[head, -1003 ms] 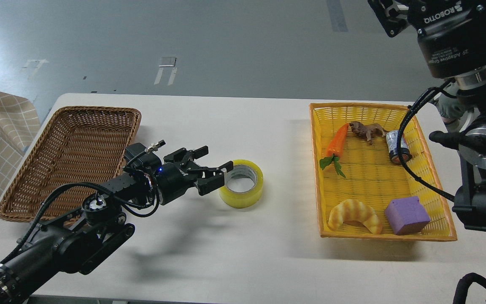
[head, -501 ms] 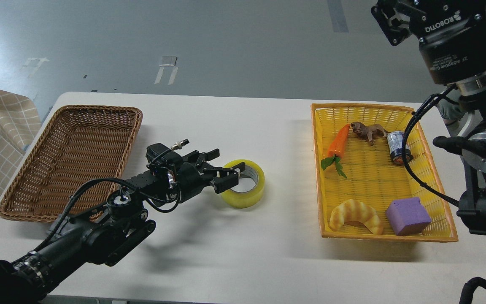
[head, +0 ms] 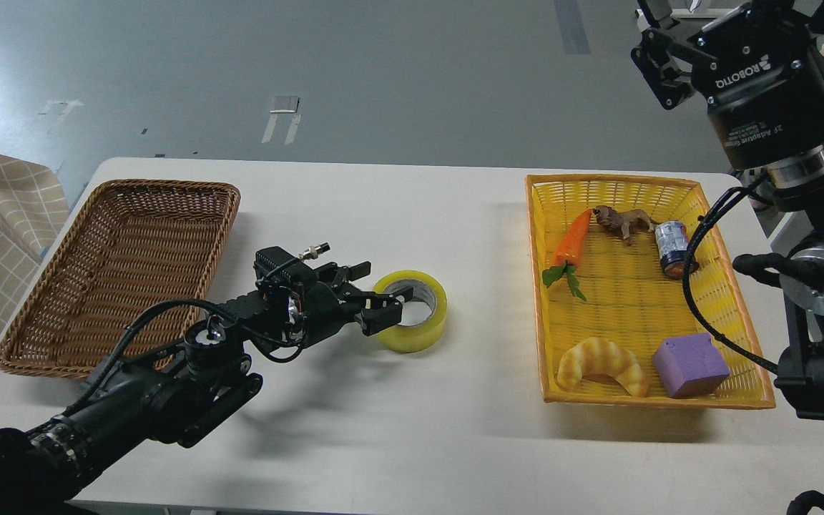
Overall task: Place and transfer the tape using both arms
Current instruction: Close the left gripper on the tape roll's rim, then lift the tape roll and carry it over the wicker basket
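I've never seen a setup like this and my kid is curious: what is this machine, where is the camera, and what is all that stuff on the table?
The camera sits in a humanoid robot's head, looking down at a white table. The black jointed things are its own two arms. The left gripper, a two-finger claw, is open at the tape, a yellowish roll lying flat, with one finger over the roll's hole; nothing is held yet. The right gripper is raised at the top right, carrying nothing I can see. On the left lies a brown wicker basket. On the right, a yellow basket holds a toy carrot, a small animal figure, a battery-like can, a croissant and a purple block.
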Robot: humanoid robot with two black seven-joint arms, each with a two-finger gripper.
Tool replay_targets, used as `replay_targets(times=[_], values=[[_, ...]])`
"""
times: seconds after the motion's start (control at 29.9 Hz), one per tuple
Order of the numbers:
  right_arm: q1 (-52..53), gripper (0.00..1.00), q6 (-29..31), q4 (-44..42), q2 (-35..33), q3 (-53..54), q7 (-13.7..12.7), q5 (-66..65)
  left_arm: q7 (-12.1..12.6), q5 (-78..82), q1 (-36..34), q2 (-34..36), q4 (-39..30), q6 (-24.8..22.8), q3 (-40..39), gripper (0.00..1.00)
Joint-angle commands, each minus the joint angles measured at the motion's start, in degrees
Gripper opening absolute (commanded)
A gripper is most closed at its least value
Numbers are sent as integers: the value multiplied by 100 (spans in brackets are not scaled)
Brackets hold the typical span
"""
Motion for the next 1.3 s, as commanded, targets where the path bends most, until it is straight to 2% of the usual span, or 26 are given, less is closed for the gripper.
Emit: replay_targets(times=[0.0, 0.03, 0.07, 0.17, 0.3, 0.37, 0.5, 1.1, 1.27], values=[[-66, 100, -1, 9, -38, 4, 0, 6, -26, 0, 4, 8, 15, 5, 21, 60], [-84, 100, -1, 9, -64, 4, 0, -3, -27, 0, 4, 8, 15, 5, 22, 55], [-84, 100, -1, 9, -64, 4, 0, -3, -27, 0, 4, 8, 15, 5, 22, 55], [-233, 100, -1, 9, -73, 4, 0, -3, -79, 0, -5, 34, -2, 31, 240, 36], [-339, 100, -1, 18, -73, 4, -9, -3, -79, 0, -13, 34, -3, 198, 382, 30], [-357, 100, -1, 9, -73, 4, 0, -3, -88, 0, -13, 34, -2, 234, 391, 18], [-400, 100, -1, 9, -73, 31, 0, -12, -71, 0, -66, 34, 24, 234, 391, 6], [-532, 100, -18, 9, -21, 101, 9, -12, -97, -54, -514, 104, -81, 225, 382, 6], [-524, 100, -27, 9, -12, 101, 9, -12, -368, -54, -602, 525, -248, 234, 382, 6]])
